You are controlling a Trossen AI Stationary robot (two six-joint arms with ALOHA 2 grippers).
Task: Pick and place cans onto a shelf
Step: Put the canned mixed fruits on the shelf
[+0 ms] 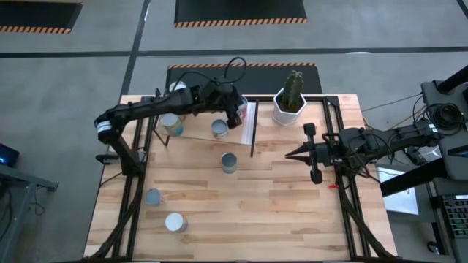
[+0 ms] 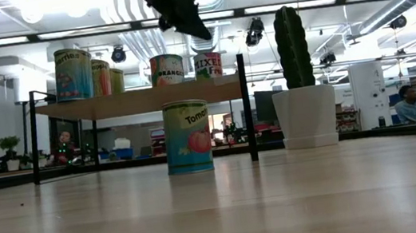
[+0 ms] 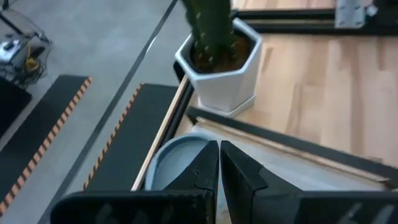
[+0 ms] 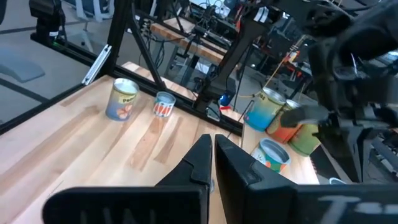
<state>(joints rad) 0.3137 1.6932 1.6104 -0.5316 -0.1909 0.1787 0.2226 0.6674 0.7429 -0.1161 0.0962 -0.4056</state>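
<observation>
The pale shelf (image 1: 197, 130) stands raised on black legs at the table's far left (image 2: 137, 100). Several cans stand on it, among them a blue-labelled one (image 2: 73, 74) and one at its right end (image 2: 207, 65). My left gripper (image 1: 235, 111) is shut and hovers just above that right-end can, whose grey top (image 3: 177, 163) shows beside the fingers. One can (image 1: 229, 162) stands on the table in front of the shelf (image 2: 187, 135). Two more cans (image 1: 152, 196) (image 1: 174, 222) stand near the table's near left. My right gripper (image 1: 292, 154) is shut and empty at the table's right.
A white hexagonal pot with a cactus (image 1: 290, 102) stands right of the shelf at the far edge (image 2: 301, 80). Black frame rails (image 1: 333, 146) run along the table's left and right sides. People show in the room beyond the table.
</observation>
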